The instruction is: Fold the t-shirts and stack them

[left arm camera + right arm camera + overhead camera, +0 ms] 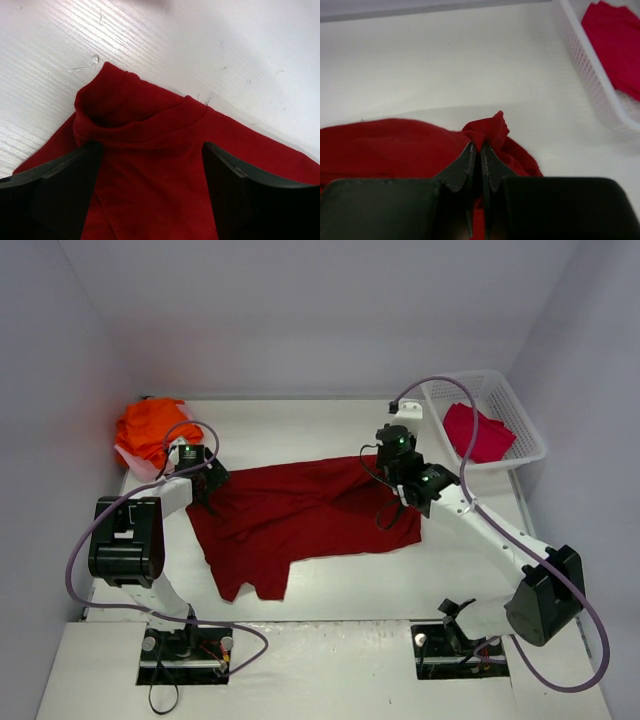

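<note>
Crimson shirt point(615, 45), basket point(590, 75) cropped at right-wrist frame edge.

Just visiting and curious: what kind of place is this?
Probably a robot test booth: plain white walls enclose a table where a bolted-down left arm and right arm handle a dark red t-shirt.

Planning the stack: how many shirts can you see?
3 at least: dark red shirt spread mid-table, crimson shirt in the basket, orange pile far left, possibly several.

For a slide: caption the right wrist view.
Right hand pinching a bunched edge of the dark red t-shirt; white lattice basket with crimson shirt beyond.
</note>
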